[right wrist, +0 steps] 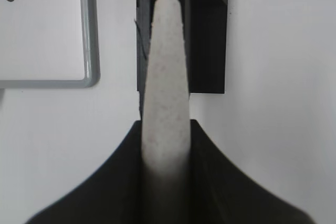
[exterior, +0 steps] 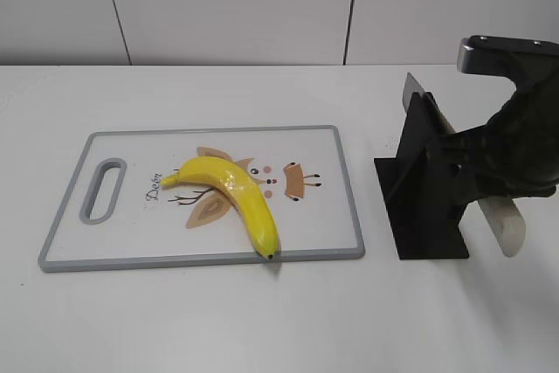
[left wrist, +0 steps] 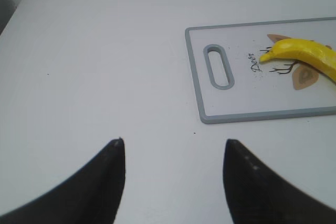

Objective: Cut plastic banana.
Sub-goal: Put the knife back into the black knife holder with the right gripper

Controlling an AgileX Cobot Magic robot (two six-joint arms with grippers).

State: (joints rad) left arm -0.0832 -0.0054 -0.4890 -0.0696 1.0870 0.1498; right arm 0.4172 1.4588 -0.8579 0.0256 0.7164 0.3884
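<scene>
Clamping the pale speckled knife handle (right wrist: 165, 77) tight, right gripper (right wrist: 165, 145) at the black slotted knife stand (exterior: 425, 183), blade apparently seated there. Off to its left, glossy yellow curved plastic banana (exterior: 234, 196) lying on the grey-rimmed white cutting board (exterior: 345, 181). Left gripper (left wrist: 173, 153) wide open, empty, over bare white counter (left wrist: 105, 66), board ahead and to its right.

White bench (exterior: 262, 321) under even light | pale panelled wall (exterior: 227, 6) behind, dark seams between the panels
</scene>
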